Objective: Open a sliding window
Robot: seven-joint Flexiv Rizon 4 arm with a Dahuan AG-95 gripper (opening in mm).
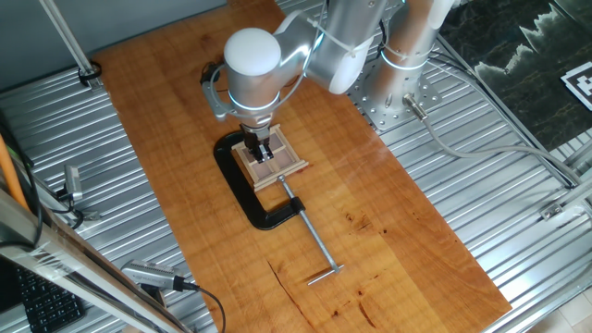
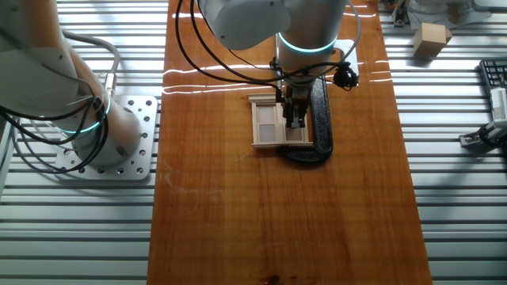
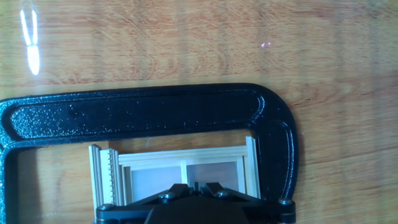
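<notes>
Gripper [image 1: 262, 148] is down on the small square light-wood sliding window [image 1: 274, 165], fingers close together on its top face; cannot tell whether they're clamped on anything. Window sits mid-board on the glossy reddish wooden tabletop [image 1: 388, 240], held inside the throat of a black, rough-textured cast C-clamp [image 1: 242, 190] whose long bare-metal screw [image 1: 314, 236] with T-handle runs out toward 5 o'clock in one fixed view. Hand view: clamp's curved frame [image 3: 149, 111] arcs across the middle above the ribbed pale frame and brownish panes [image 3: 211, 174].
</notes>
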